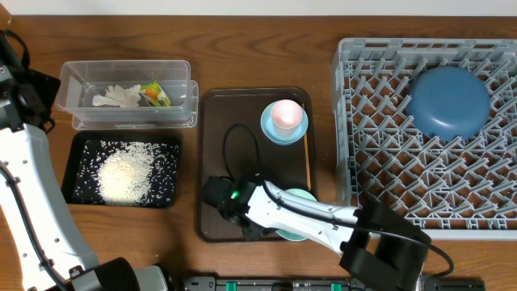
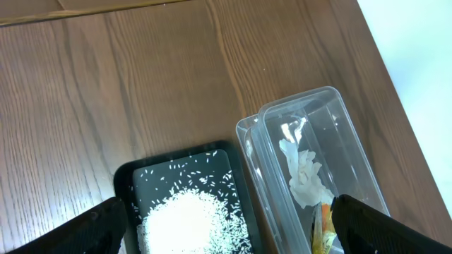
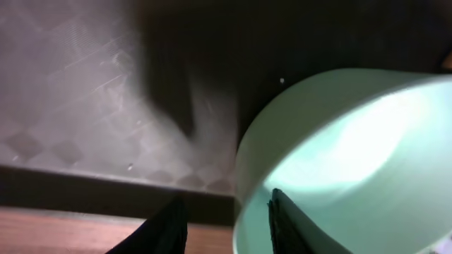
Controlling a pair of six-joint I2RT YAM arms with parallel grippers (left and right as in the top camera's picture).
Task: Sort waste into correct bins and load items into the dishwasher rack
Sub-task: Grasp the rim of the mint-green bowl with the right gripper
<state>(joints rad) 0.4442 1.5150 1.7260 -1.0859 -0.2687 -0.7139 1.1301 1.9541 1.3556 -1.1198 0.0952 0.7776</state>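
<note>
Brown tray [image 1: 212, 162] carries 1 cup [image 1: 285, 115], 1 dish [image 1: 271, 131], seemingly 1 bowl [image 1: 302, 196].

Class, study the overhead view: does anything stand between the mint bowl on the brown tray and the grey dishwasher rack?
The right arm does. Otherwise only the tray's rim and bare table separate the mint bowl from the dishwasher rack; the pink cup stands farther back on the brown tray, off that line.

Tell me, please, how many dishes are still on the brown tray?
3: a light-blue dish at the tray's far right corner, a pink cup standing on it, and a mint bowl at the near edge, partly under the right arm. None seems hidden.
</note>
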